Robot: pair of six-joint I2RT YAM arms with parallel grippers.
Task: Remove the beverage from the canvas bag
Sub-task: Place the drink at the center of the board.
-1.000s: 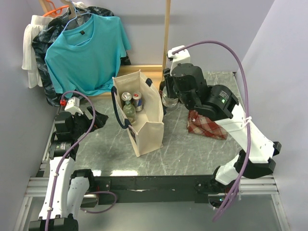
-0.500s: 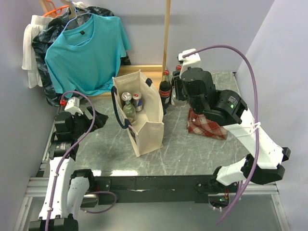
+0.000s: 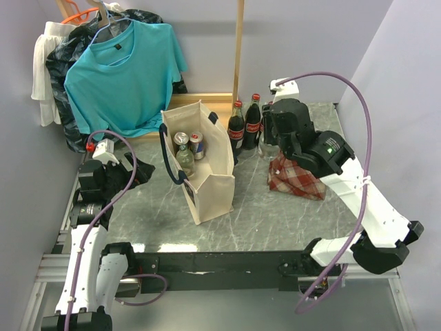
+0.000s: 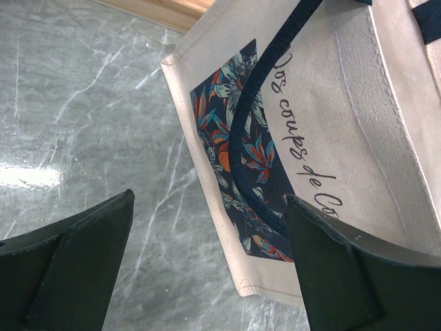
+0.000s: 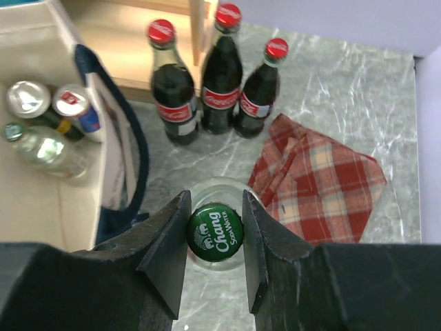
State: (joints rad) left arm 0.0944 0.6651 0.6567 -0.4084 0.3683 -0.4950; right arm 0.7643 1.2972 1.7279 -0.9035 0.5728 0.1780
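Swung to the canvas bag's (image 3: 207, 172) three o'clock, the right gripper (image 5: 215, 238) was clamped on the soda bottle (image 5: 215, 231); it wanted lowering plumb, clear of plaid cloth (image 5: 324, 179) and cola bottles (image 5: 222, 89).

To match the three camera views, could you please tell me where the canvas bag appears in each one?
Top external: the canvas bag stands centre-left, open, cans inside.
Left wrist: its printed side fills the upper right.
Right wrist: its open mouth sits at the left edge.
Shared landmark: the bag's navy handle, visible in all three.
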